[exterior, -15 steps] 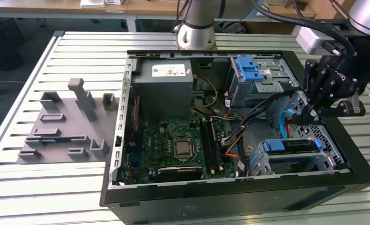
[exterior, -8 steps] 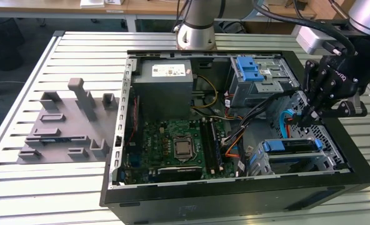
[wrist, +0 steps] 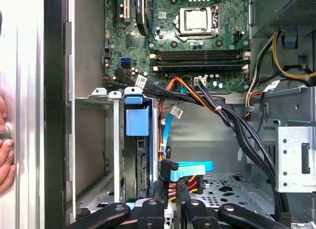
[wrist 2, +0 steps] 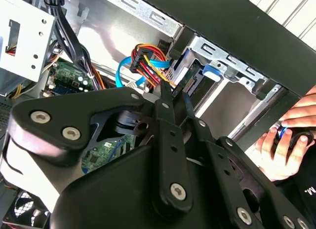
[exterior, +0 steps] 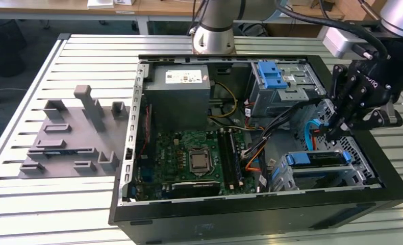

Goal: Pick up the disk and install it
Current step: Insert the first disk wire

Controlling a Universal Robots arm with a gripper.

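Slatted metal table (exterior: 24, 204) with an open computer case (exterior: 256, 217) on it: that is the setting. The disk (exterior: 316, 159) already sits in the drive cage (exterior: 364, 176) at the case's near end, on the exterior view's right, with its blue rail uppermost. Just beside it run a blue data cable (wrist: 190, 167) and red-and-orange power wires (wrist 2: 148, 61). The gripper (wrist 2: 174, 95) hangs right over these with its jaws drawn almost together; whether it pinches a plug I cannot tell. My worry is the wiring — a loop could snag on the gripper and drag, or a plug pushed in crooked could bend the disk's connector. The cage wall is close too, so a sideways slip would strike metal (a person's hand (wrist 2: 289, 147) rests just outside the case).
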